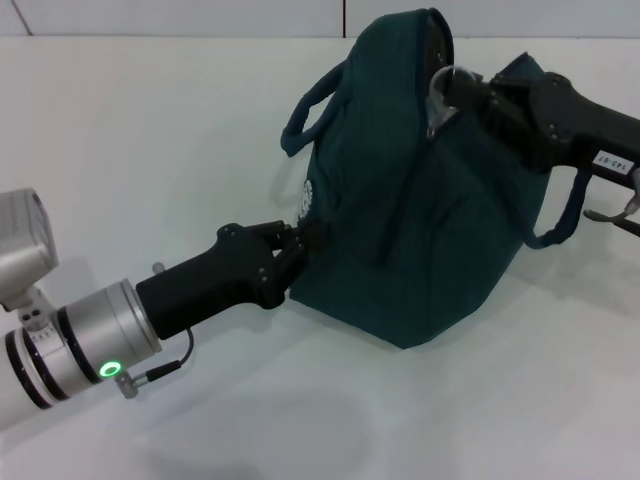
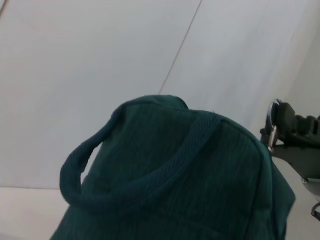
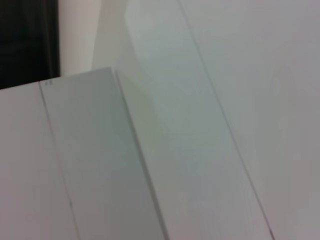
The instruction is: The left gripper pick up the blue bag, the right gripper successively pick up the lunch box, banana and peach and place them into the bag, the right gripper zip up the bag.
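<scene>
Both pincers at blue bag

Unreadable white label on the right gripper's arm.

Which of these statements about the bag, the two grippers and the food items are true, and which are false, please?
1. The blue bag stands upright on the white table. True.
2. The left gripper is at the bag's lower side. True.
3. The right gripper hovers far from the bag. False: it is at the bag's top, by the silver ring pull.
4. A banana lies on the table beside the bag. False: no lunch box, banana or peach shows outside the bag.
5. One loop handle hangs on the bag's left side. True.
</scene>
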Controlling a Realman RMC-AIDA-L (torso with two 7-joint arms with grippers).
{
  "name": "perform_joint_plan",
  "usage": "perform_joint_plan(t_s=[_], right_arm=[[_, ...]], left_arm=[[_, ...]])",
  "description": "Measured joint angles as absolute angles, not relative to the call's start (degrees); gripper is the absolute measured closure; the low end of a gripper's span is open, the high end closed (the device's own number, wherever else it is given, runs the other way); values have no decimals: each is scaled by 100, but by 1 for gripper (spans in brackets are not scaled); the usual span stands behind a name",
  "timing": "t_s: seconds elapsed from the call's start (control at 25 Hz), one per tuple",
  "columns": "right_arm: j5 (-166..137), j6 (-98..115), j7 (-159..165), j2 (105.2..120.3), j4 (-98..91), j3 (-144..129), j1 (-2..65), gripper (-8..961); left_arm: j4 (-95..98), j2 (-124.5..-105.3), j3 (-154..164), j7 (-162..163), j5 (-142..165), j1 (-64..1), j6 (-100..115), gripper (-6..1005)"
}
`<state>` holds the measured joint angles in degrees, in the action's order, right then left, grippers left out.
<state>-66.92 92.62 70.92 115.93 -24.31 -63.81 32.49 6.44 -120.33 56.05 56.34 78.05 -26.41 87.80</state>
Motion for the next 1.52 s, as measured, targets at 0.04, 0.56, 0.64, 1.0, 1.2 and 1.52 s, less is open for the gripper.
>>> perform_joint_plan(t_s=[0.04, 0.56, 0.64, 1.0, 1.2, 1.52], right_arm=[[-6664, 9255, 7092, 11593, -2411, -6381, 3247, 946], [-6410, 9124, 7092, 11588, -2290, -6534, 3193, 945], [-6412, 9123, 7092, 11583, -2290, -6589, 3196, 945], [-6412, 9092, 7092, 11575, -2290, -6607, 3168, 945], [-6412, 9106, 7092, 11580, -2292, -6654, 3161, 945], [-6409, 9165, 7093, 11592, -2294, -6699, 3146, 945]], left_arm=[[610, -12033, 5606, 5605, 7807, -2641, 8778, 944], [568, -12029, 5617, 5572, 7796, -2657, 8853, 943], [569, -12033, 5614, 5578, 7793, -2680, 8903, 924], [569, -12048, 5608, 5584, 7791, -2751, 9212, 724], [451, -12060, 5613, 5541, 7783, -2848, 9222, 497], [-124, -12077, 5578, 5134, 7750, -3294, 8927, 248]])
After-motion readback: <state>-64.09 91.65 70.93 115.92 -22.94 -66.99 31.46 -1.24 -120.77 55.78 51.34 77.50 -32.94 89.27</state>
